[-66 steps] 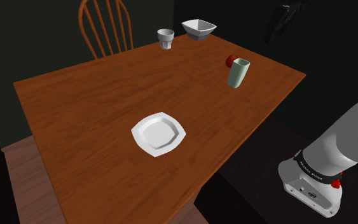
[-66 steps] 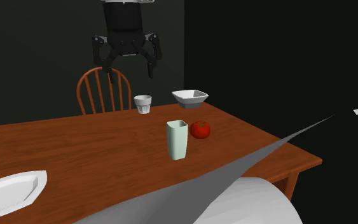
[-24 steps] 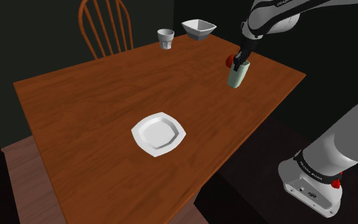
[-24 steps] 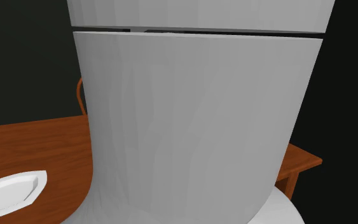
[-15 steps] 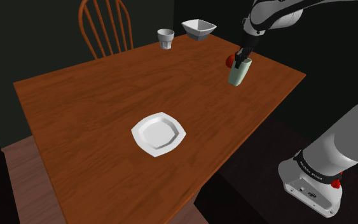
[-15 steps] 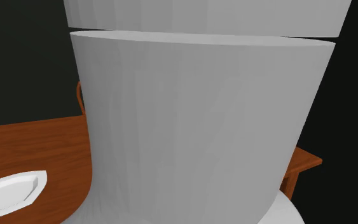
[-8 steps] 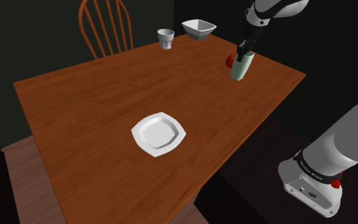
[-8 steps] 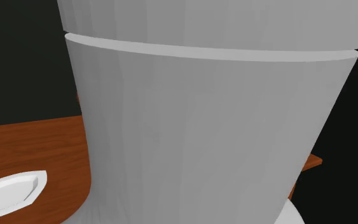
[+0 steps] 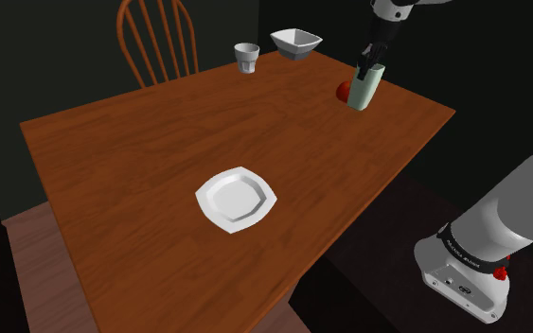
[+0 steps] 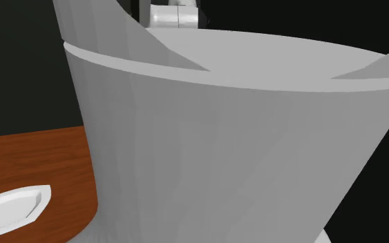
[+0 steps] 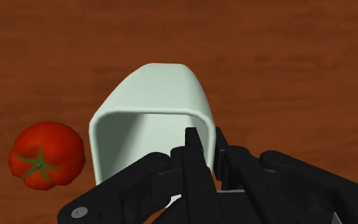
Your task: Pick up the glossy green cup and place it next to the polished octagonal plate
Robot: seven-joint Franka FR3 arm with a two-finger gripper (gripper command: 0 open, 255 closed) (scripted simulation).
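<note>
Lifted since the last frame: pale green cup [image 9: 364, 87] hangs tilted just off the worktop [image 9: 141, 142], upper right of the shoulder view, beside the tomato [image 9: 344, 91]. Fingers [image 11: 194, 147] pinch one cup wall, one inside and one outside, hence the tilt. White octagonal plate [image 9: 237, 198] waits well apart, mid-frame.

We see a reddish-brown wooden tabletop [image 9: 141, 161]. At its far corner in the shoulder view sits a white square bowl [image 9: 295, 42], and a small pale tumbler [image 9: 246, 58] stands near it by the far edge. A red tomato [image 9: 344, 91] with a green stalk lies by the edge on the shoulder view's right. A wooden spindle-back chair [image 9: 156, 38] stands behind the far edge
</note>
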